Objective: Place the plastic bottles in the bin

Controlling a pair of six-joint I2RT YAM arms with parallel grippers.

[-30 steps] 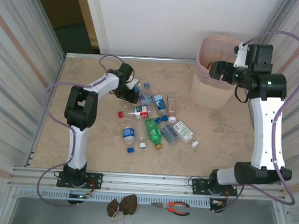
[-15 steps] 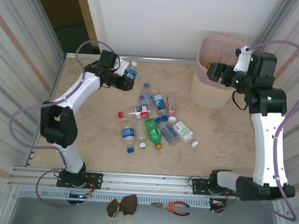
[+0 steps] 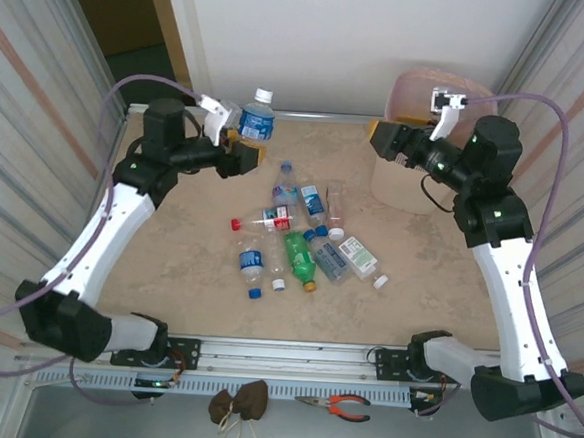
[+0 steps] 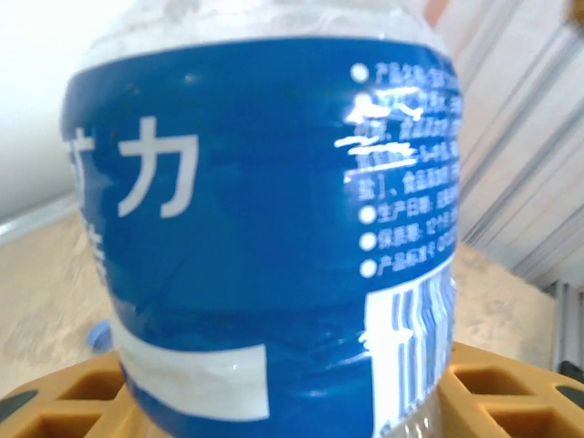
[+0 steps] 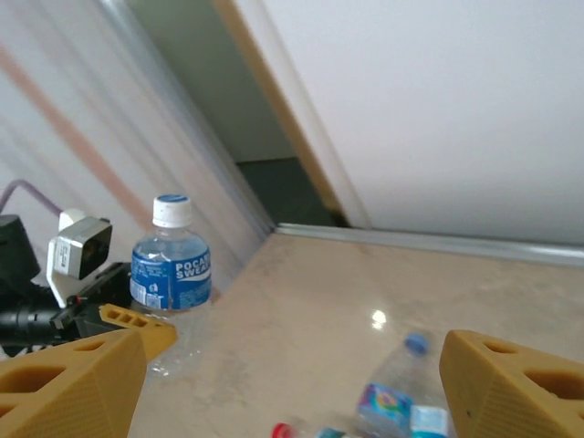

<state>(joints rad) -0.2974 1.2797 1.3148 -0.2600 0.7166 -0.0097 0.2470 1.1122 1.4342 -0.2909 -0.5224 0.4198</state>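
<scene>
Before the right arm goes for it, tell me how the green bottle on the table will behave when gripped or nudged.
The green bottle lies on its side, so a nudge will probably roll it. Small, thin plastic: likely light and may dent when squeezed. The clear bottle close beside it could shift too.

The bin [image 3: 399, 186] stands at the far right of the surface [image 3: 169, 261]. A cluster of bottles [image 3: 305, 242] lies mid-surface, left of the bin and nearer. Behind the cluster, an upright bottle [image 3: 257, 122] sits between the fingers of the left gripper [image 3: 244, 156]. The right gripper [image 3: 381, 138] hangs just left of the bin's rim. Pliers [image 3: 334, 406] lie on the ledge before the arm bases.
</scene>
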